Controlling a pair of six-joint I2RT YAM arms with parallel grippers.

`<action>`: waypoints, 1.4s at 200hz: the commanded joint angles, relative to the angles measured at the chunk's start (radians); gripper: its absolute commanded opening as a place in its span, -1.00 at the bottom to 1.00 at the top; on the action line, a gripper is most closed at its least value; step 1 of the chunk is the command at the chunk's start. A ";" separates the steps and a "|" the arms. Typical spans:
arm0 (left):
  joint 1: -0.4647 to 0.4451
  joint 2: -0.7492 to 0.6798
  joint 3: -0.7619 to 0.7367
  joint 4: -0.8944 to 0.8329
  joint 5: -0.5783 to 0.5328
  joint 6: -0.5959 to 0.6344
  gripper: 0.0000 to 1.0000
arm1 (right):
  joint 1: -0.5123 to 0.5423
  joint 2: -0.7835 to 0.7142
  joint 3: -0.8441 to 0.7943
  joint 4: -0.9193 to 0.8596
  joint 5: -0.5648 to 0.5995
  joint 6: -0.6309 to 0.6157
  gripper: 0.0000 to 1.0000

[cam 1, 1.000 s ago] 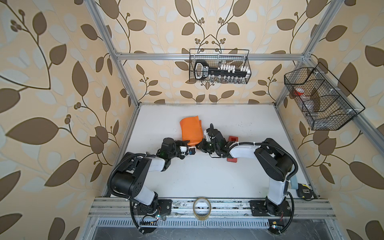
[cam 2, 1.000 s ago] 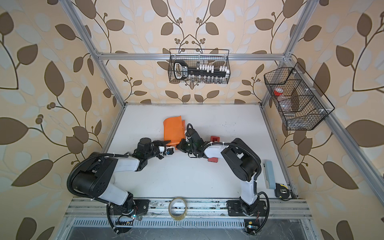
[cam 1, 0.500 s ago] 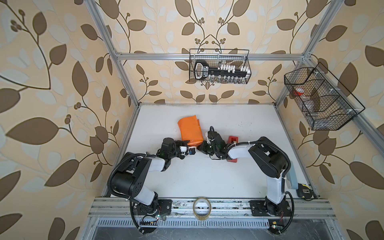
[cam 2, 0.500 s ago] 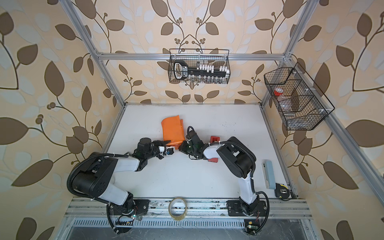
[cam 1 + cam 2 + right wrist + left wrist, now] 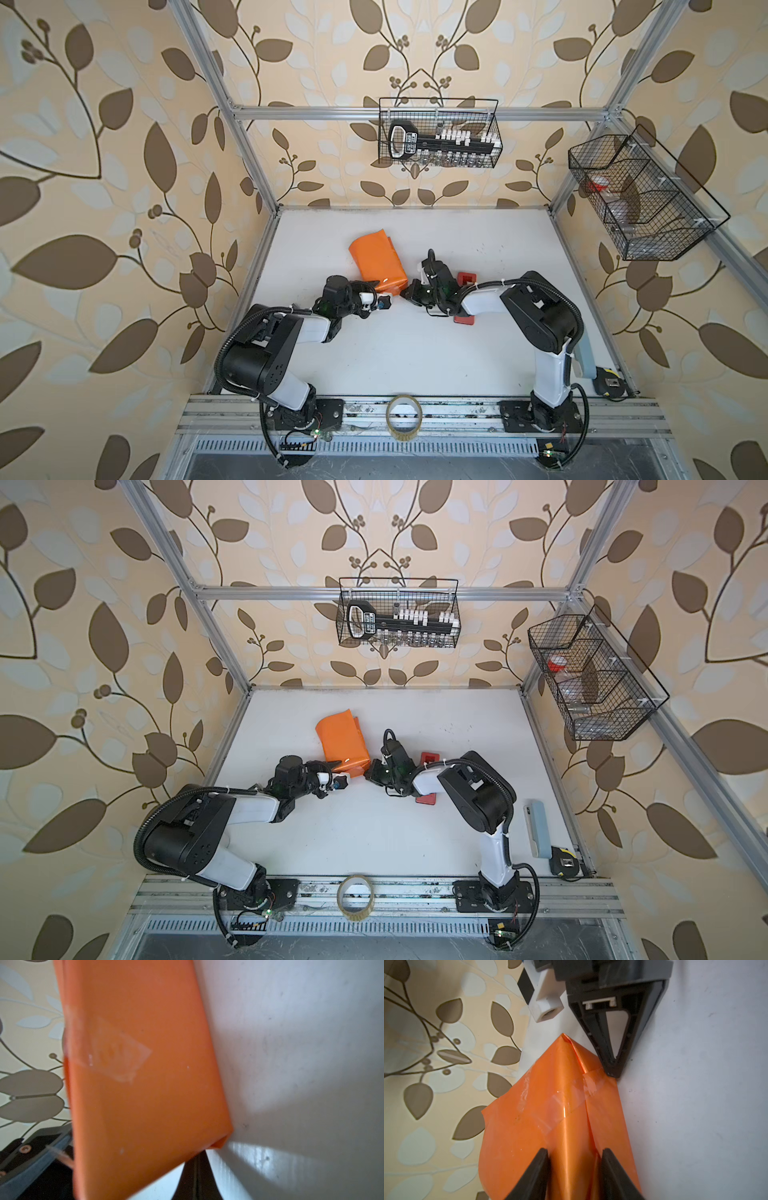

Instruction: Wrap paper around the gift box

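Gift box hidden under orange paper (image 5: 376,262), middle of table (image 5: 415,357). Probably light, stiff inside, slick skin: grab boxed edges, not far flap. Left tool (image 5: 574,1150) astride near end, grip unclear; right tool (image 5: 612,1070) clenched at near corner.

paper (image 5: 376,264) between left pincer (image 5: 376,293) and right pincer (image 5: 406,291), tape roll (image 5: 404,417) in front

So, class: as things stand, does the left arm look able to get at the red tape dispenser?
Probably not directly. The red tape dispenser lies across the middle, under the right arm's forearm, and the right end effector sits between it and the left end effector.
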 commanded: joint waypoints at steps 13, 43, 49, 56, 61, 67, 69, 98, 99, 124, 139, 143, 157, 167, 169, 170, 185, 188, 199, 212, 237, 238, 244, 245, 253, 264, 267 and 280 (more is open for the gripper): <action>-0.023 -0.022 -0.039 0.038 -0.009 -0.061 0.65 | -0.010 -0.177 -0.071 -0.061 -0.032 -0.094 -0.98; -0.043 -0.118 -0.032 0.070 -0.066 -0.117 0.98 | -0.021 -0.271 -0.018 -0.193 -0.021 -0.202 -0.94; -0.044 -0.137 -0.023 0.055 -0.090 -0.130 0.98 | -0.025 -0.272 0.005 -0.204 -0.031 -0.217 -0.97; -0.045 -0.158 -0.012 0.035 -0.119 -0.146 0.98 | -0.028 -0.264 0.034 -0.208 -0.050 -0.225 -1.00; -0.045 -0.175 -0.005 0.017 -0.137 -0.154 0.98 | -0.031 -0.252 0.057 -0.209 -0.069 -0.229 -1.00; -0.045 -0.196 0.006 -0.009 -0.160 -0.163 0.98 | -0.032 -0.229 0.090 -0.218 -0.094 -0.233 -1.00; -0.045 -0.200 0.009 -0.021 -0.167 -0.165 0.98 | -0.034 -0.222 0.103 -0.223 -0.102 -0.234 -1.00; -0.041 -0.297 0.169 -0.419 -0.265 -0.255 0.98 | -0.024 -0.110 0.244 -0.248 -0.191 -0.238 -1.00; -0.041 -0.298 0.181 -0.447 -0.266 -0.259 0.98 | -0.023 -0.106 0.248 -0.248 -0.193 -0.238 -1.00; -0.014 -0.300 0.479 -1.021 -0.261 -0.475 0.93 | -0.015 -0.046 0.291 -0.249 -0.220 -0.237 -1.00; -0.014 -0.306 0.555 -1.140 -0.299 -0.608 0.98 | -0.013 -0.024 0.291 -0.227 -0.228 -0.236 -1.00; -0.014 -0.306 0.570 -1.166 -0.308 -0.645 0.98 | -0.013 -0.017 0.289 -0.221 -0.230 -0.235 -1.00; -0.014 -0.306 0.617 -1.225 -0.350 -0.793 0.98 | -0.011 0.009 0.290 -0.204 -0.251 -0.227 -1.00; -0.014 -0.298 0.650 -1.262 -0.367 -0.895 0.98 | -0.009 0.024 0.290 -0.194 -0.265 -0.226 -1.00; -0.014 -0.296 0.654 -1.269 -0.370 -0.912 0.98 | -0.008 0.026 0.290 -0.193 -0.267 -0.227 -1.00; -0.014 -0.295 0.658 -1.272 -0.370 -0.921 0.98 | -0.008 0.028 0.290 -0.193 -0.267 -0.227 -1.00; -0.009 -0.279 0.690 -1.302 -0.367 -1.049 0.98 | -0.005 0.049 0.290 -0.205 -0.270 -0.250 -1.00; -0.003 -0.278 0.694 -1.303 -0.349 -1.072 0.98 | -0.008 0.053 0.290 -0.210 -0.267 -0.254 -1.00; 0.030 -0.269 0.703 -1.300 -0.304 -1.120 0.98 | -0.012 0.076 0.291 -0.222 -0.251 -0.265 -1.00; 0.038 -0.253 0.715 -1.311 -0.326 -1.146 0.98 | -0.021 0.094 0.291 -0.244 -0.246 -0.266 -1.00; 0.062 -0.233 0.693 -1.312 -0.267 -1.212 0.98 | -0.046 0.034 0.291 -0.245 -0.240 -0.263 -1.00; 0.065 -0.232 0.691 -1.310 -0.264 -1.217 0.98 | -0.047 0.030 0.290 -0.247 -0.240 -0.263 -1.00; 0.079 -0.227 0.679 -1.294 -0.242 -1.241 0.98 | -0.056 0.007 0.290 -0.251 -0.244 -0.261 -1.00; 0.082 -0.227 0.677 -1.291 -0.239 -1.244 0.98 | -0.057 0.005 0.291 -0.252 -0.245 -0.261 -1.00; 0.096 -0.220 0.660 -1.275 -0.218 -1.266 0.98 | -0.070 -0.028 0.316 -0.263 -0.244 -0.260 -0.92; 0.115 -0.218 0.652 -1.268 -0.197 -1.288 0.98 | -0.089 -0.063 0.331 -0.317 -0.226 -0.272 -0.76; 0.121 -0.218 0.651 -1.267 -0.192 -1.292 0.98 | -0.095 -0.069 0.339 -0.338 -0.220 -0.283 -0.73; 0.142 -0.221 0.640 -1.251 -0.169 -1.310 0.98 | -0.113 -0.080 0.378 -0.432 -0.167 -0.358 -0.64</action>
